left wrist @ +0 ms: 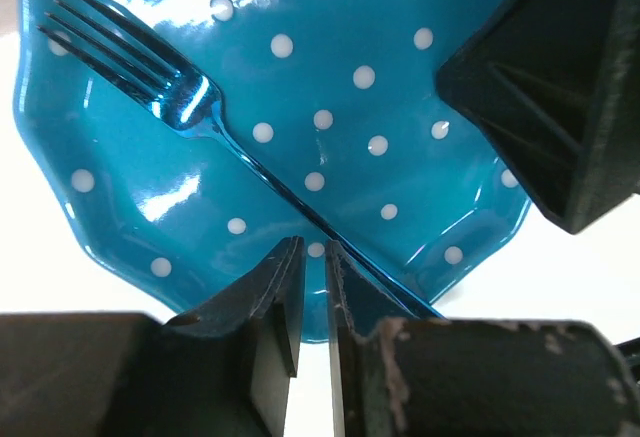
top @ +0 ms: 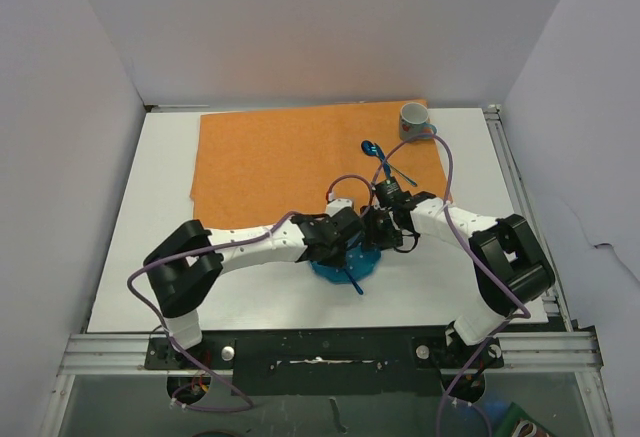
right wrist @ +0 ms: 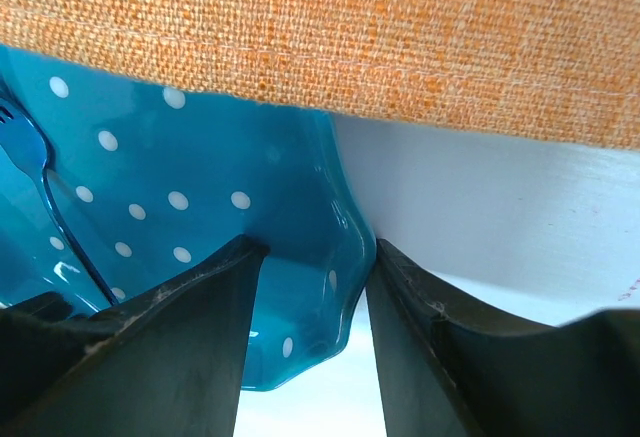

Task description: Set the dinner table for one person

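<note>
The glazed teal polka-dot ceramic plate (left wrist: 420, 157) is likely rigid, slippery and fragile. The right end effector (right wrist: 315, 247) straddles its rim; the left end effector (left wrist: 312, 252) is nearly closed, hold indeterminate.

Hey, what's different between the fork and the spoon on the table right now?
The fork lies on the blue dotted plate; the spoon lies on the orange cloth. The fork is at the near side, the spoon farther back, toward the mug. Both are shiny blue.
</note>
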Motion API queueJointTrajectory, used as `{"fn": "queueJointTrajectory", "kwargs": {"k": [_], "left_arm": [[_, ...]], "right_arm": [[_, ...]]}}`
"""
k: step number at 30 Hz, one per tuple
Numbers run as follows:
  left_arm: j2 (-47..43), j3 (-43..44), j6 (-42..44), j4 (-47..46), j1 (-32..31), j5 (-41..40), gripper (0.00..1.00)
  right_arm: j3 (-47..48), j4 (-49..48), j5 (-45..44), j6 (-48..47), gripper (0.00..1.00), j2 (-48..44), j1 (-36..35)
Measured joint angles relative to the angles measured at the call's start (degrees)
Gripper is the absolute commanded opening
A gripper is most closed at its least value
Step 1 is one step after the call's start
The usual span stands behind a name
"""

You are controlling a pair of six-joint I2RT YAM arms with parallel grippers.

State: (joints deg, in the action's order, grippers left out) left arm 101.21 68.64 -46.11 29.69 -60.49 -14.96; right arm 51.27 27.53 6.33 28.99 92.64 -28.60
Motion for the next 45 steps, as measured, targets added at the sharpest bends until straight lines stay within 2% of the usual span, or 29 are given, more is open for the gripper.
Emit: {"fn": "queueJointTrajectory", "kwargs": {"k": [22,45], "left_arm": [[5.3,3.5,-1.9,0.1,-0.3,2.2,0.22],[9.6,6.8,-2.2,-1.0,0.2,5.4,0.22]], "right_arm": [[-0.5,-1.4,0.9,-0.2,0.55,-0.3,0.1],[-1.7,-3.6,1.7,-1.0,0.55,-0.9,0.8]]}}
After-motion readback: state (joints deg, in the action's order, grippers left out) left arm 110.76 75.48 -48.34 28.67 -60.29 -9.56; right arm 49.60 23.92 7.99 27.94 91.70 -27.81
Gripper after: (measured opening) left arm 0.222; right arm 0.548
